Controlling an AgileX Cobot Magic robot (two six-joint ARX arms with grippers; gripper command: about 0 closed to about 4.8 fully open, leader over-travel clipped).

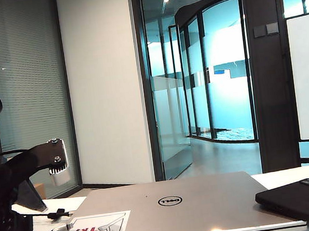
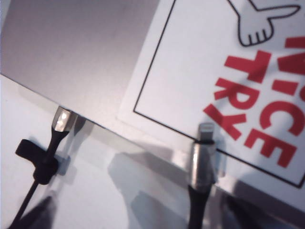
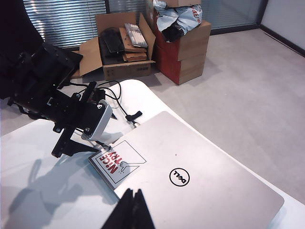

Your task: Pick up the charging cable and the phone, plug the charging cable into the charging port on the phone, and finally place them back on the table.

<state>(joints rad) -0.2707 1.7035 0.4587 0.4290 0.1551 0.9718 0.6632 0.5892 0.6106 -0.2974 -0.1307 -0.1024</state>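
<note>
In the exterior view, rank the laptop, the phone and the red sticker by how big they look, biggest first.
1. The laptop, by far the largest.
2. The phone, on the right.
3. The sticker, on the laptop's near left corner.
Phone and sticker look close in size, so that order is unsure.

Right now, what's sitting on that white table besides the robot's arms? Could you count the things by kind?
Laptops: 1, the closed silver laptop with a red sticker.
Phones: 1, the black phone beside the laptop.
Cables: 1, the black charging cable by the laptop's sticker corner.
Total: 3 things.
</note>
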